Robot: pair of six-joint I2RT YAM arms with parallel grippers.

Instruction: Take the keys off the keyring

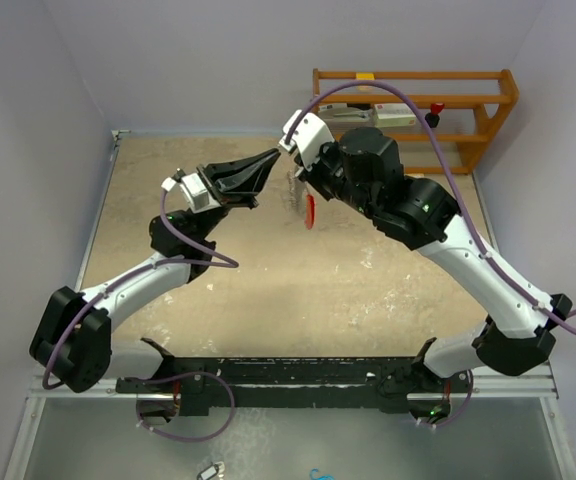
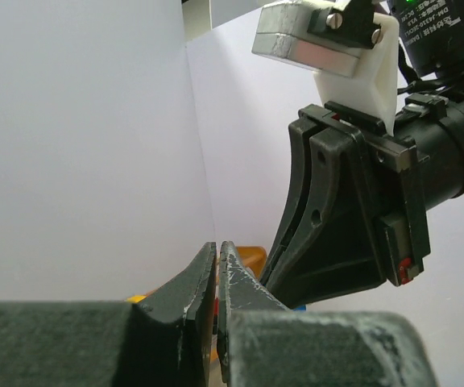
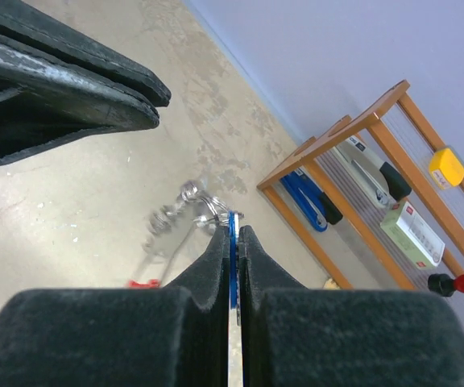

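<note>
Both jaws closed: right gripper (image 3: 234, 232) on blue key (image 3: 233, 278), keyring (image 3: 193, 196) dangling; left gripper (image 2: 217, 251) empty; rack (image 3: 337, 134) behind.

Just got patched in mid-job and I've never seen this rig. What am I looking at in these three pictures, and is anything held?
Two robot arms, each ending in a two-finger gripper, stand at the near edge of a sandy table. One picture looks down from above; the other two come from a camera on each wrist. The right gripper is shut on the blue-headed key, and the keyring with its red fob hangs from that key. The left gripper is shut, with nothing visible in it. A wooden rack stands at the back.
</note>
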